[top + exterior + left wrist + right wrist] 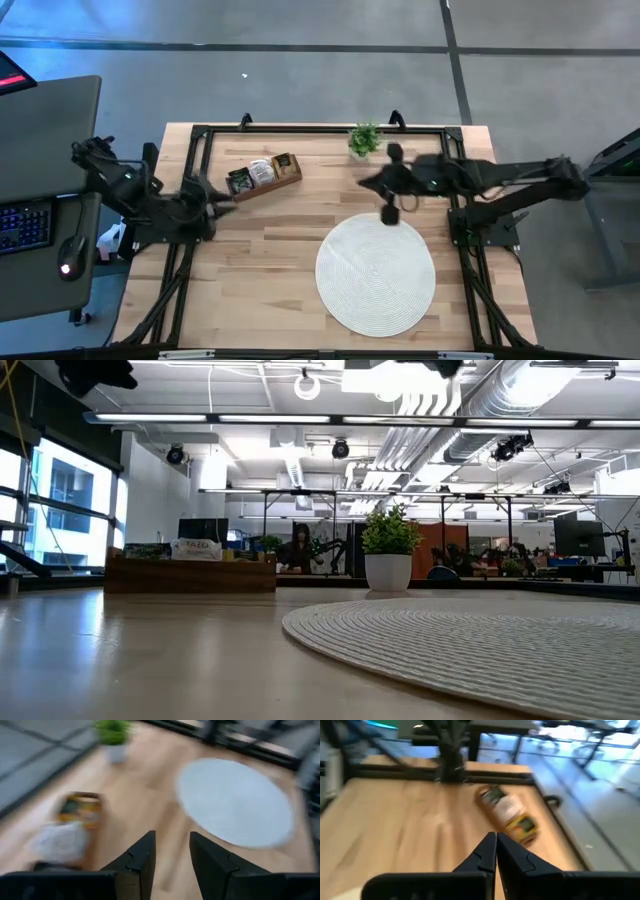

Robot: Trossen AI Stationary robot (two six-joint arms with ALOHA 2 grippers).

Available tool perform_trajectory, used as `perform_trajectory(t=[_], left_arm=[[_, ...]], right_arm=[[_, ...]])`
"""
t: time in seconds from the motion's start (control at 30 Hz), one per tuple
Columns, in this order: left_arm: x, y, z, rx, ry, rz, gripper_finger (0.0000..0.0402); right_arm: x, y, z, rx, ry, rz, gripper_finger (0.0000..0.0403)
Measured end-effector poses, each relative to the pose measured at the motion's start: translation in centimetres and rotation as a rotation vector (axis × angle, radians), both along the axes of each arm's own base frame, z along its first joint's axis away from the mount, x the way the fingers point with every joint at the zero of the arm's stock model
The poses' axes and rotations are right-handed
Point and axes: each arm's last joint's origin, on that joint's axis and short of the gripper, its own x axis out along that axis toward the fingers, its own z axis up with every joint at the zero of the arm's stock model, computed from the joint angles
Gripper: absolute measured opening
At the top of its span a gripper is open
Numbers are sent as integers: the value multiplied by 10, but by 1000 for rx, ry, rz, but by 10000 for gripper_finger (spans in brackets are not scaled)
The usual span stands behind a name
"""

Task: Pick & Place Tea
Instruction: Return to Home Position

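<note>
Past the round mat (375,275) at five o'clock, right hand (390,213) pinched shut and empty over its far edge, left hand (222,207) parted and empty at nine, find the tea (262,170) lying in the wooden tray (268,187) at eleven: light, limp sachets, likely best nipped by an upstanding edge, tray walls crowding, potted plant (365,138) at one.

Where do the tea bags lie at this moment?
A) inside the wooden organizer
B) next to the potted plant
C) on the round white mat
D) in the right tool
A: the tea bags sit in the sections of the wooden organizer, seen from above.
</note>
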Motion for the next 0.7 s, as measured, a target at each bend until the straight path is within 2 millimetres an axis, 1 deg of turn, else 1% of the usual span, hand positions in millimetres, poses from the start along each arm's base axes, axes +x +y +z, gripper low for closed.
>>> perform_trajectory(t=[0.1,0.17,0.23,0.3,0.4,0.47,0.53,0.63,0.7], left_arm=[[10,-9,-22,24,-93,-155,117],[16,-13,-31,78,-192,-214,117],[19,-11,-30,131,-281,-224,117],[19,-6,-26,186,-305,-221,117],[14,7,-17,244,-332,-167,117],[10,15,-14,255,-352,-143,117],[9,21,-19,250,-356,-162,117],[13,25,-37,223,-336,-233,117],[18,26,-47,203,-372,-259,117]], right_arm=[[-26,4,-28,45,-51,75,10],[-45,3,-39,78,-121,91,11],[-64,0,-43,108,-207,77,11],[-84,-3,-47,117,-264,78,11],[-110,-3,-54,110,-327,123,11],[-123,-3,-61,115,-368,150,11],[-133,-3,-70,116,-410,171,11],[-144,-3,-84,114,-464,175,11],[-149,-3,-93,113,-485,176,11]])
